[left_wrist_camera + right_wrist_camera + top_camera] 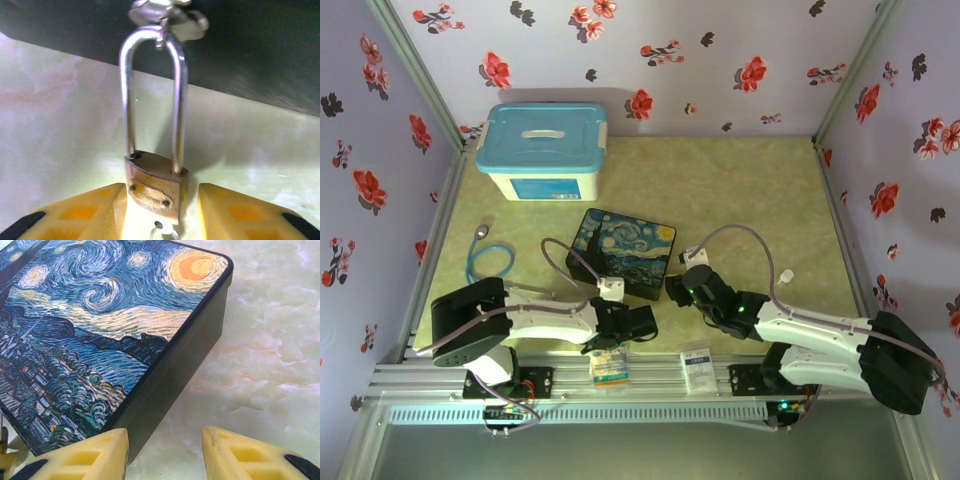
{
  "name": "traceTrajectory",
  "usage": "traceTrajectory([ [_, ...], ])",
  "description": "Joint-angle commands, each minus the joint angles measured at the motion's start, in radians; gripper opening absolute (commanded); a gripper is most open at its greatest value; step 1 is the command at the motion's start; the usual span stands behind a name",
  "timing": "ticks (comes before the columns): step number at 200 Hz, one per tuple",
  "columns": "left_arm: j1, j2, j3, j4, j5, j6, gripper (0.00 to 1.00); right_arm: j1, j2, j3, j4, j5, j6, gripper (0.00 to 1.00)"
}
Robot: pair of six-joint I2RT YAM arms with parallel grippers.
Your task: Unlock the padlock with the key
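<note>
Left fingers [85, 212] sit apart around the padlock [156, 189] on the box latch [167, 17], right fingers [240, 455] open nearby; a square clamp should steady it.

Box [623, 250]: painted, lying flat in the middle of the table [750, 200].
Tub [542, 150]: white with blue lid, far left.
Cable [485, 262]: blue, left of box.
Left gripper [623, 320]: just before box's near edge.
Right gripper [680, 287]: at box's near right corner.
</note>
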Motion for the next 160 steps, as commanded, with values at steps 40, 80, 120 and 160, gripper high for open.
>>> traceTrajectory([
  [40, -0.03, 0.055, 0.05, -0.078, -0.069, -0.02, 0.42, -0.007, 0.01, -0.034, 0.012, 0.034, 0.033, 0.43],
  [80, -0.038, -0.211, -0.122, 0.183, -0.075, 0.084, 0.45, -0.008, -0.023, -0.058, 0.006, 0.037, 0.037, 0.43],
  [120, 0.058, -0.507, -0.421, 0.59, 0.087, 0.246, 0.49, -0.013, -0.038, -0.071, 0.024, 0.023, 0.038, 0.43],
  [160, 0.136, -0.567, -0.454, 0.596, 0.252, 0.382, 0.53, -0.014, -0.026, -0.072, 0.086, -0.072, 0.02, 0.86],
])
